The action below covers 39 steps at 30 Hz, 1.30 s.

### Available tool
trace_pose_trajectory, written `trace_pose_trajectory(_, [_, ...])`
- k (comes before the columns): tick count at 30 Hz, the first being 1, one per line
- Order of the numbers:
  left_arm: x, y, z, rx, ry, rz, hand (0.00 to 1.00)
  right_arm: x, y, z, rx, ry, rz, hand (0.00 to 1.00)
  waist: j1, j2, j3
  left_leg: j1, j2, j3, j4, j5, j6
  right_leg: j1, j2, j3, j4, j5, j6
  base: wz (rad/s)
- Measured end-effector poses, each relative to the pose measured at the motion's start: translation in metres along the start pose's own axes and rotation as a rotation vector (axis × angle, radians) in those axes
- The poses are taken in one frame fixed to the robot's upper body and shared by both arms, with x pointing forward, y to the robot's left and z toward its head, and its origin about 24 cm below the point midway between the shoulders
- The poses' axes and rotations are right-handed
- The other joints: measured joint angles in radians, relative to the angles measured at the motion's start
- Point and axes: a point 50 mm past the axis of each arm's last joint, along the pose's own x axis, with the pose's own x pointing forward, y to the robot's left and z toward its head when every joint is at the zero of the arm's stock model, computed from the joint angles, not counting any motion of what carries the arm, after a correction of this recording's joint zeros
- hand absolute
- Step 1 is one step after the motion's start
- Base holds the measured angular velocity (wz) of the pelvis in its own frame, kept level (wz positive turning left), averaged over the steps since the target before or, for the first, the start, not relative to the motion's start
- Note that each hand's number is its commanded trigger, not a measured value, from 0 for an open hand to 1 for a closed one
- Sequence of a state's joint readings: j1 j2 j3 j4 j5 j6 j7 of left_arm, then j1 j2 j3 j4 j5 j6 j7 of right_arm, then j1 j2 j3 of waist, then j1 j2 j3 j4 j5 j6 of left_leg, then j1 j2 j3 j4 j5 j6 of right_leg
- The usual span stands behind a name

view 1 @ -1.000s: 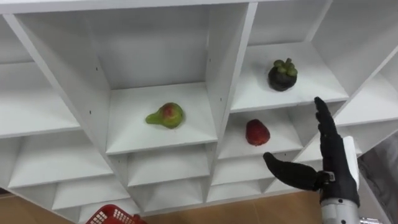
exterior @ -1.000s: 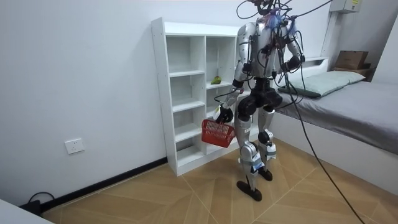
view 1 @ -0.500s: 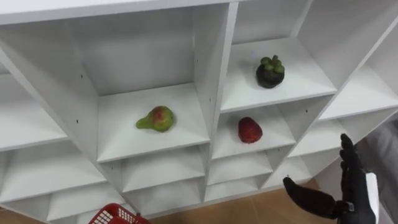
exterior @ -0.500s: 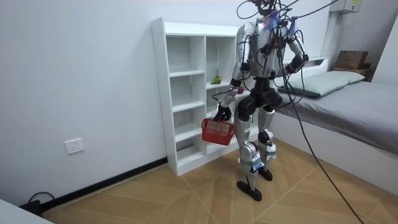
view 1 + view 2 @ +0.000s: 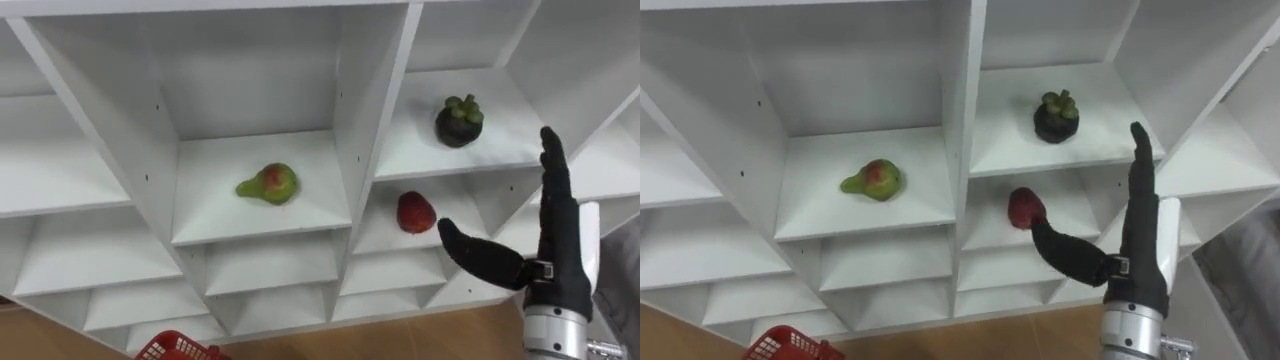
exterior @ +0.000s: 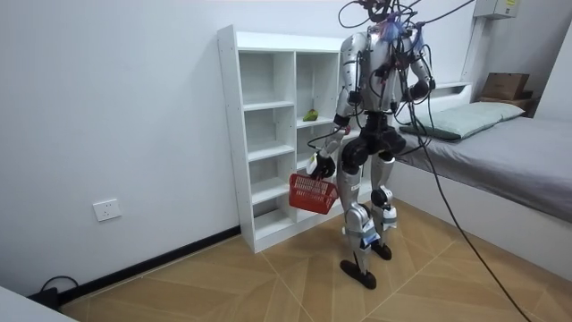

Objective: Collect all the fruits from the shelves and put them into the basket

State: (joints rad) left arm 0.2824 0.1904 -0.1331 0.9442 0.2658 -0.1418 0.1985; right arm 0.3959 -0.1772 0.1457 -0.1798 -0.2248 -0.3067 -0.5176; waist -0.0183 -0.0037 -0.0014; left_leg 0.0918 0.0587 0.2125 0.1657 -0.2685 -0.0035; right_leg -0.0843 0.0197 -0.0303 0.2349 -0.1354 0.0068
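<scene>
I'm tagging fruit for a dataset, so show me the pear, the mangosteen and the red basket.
pear (image 5: 268,186): left eye view, on its rounded green body.
mangosteen (image 5: 459,124): left eye view, on its dark round body.
red basket (image 6: 313,191): room view, on its mesh side wall.

One closet (image 5: 360,120) holds three pieces: one pear (image 5: 268,185), one mangosteen (image 5: 459,121), one red fruit (image 5: 415,212). There's one basket (image 5: 175,348) as well

Red basket (image 6: 313,191) — beside white closet (image 6: 231,134)
</scene>
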Motion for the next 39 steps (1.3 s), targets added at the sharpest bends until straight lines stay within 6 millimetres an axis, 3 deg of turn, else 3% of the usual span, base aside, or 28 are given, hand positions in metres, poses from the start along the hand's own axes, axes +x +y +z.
trace_pose_trajectory(3, [0.0, -0.001, 0.0, 0.002, 0.002, -0.012, 1.0, 0.013, -0.002, 0.021, 0.004, -0.123, -0.027, 0.0, 0.003, 0.001, 0.0003, 0.004, 0.0, 0.001, -0.001, 0.0, 0.0, 0.002, 0.001, 0.0, 0.0, 0.0, 0.0, 0.0])
trace_pose_trajectory(6, [-0.001, -0.001, -0.002, 0.002, 0.007, -0.014, 1.0, 0.016, -0.004, 0.028, 0.0, -0.176, -0.039, 0.0, 0.006, 0.0, -0.0001, 0.007, 0.0, 0.002, -0.001, 0.0, 0.0, 0.004, 0.001, 0.001, -0.001, 0.0, 0.0, 0.0])
trace_pose_trajectory(11, [-0.001, -0.001, -0.003, 0.004, 0.011, -0.013, 1.0, 0.016, -0.003, 0.028, -0.008, -0.179, -0.036, 0.0, 0.024, -0.005, -0.0025, 0.007, 0.001, -0.005, -0.001, 0.0, 0.0, 0.007, 0.0, -0.002, -0.002, 0.0, 0.0, 0.01])
trace_pose_trajectory(22, [-0.004, -0.002, -0.014, 0.009, 0.068, -0.021, 1.0, 0.019, -0.003, 0.028, 0.0, -0.181, -0.04, 0.0, 0.026, -0.015, -0.0057, 0.007, 0.001, -0.025, 0.002, 0.0, 0.0, 0.022, -0.002, -0.018, -0.013, 0.001, -0.001, 0.05])
trace_pose_trajectory(39, [-0.002, 0.007, -0.016, 0.055, 0.094, -0.02, 1.0, 0.027, -0.004, 0.013, 0.029, -0.084, -0.017, 0.0, 0.026, -0.014, 0.003, 0.007, 0.003, -0.057, 0.002, 0.001, 0.0, 0.047, -0.007, -0.054, -0.034, 0.003, -0.001, 0.05])
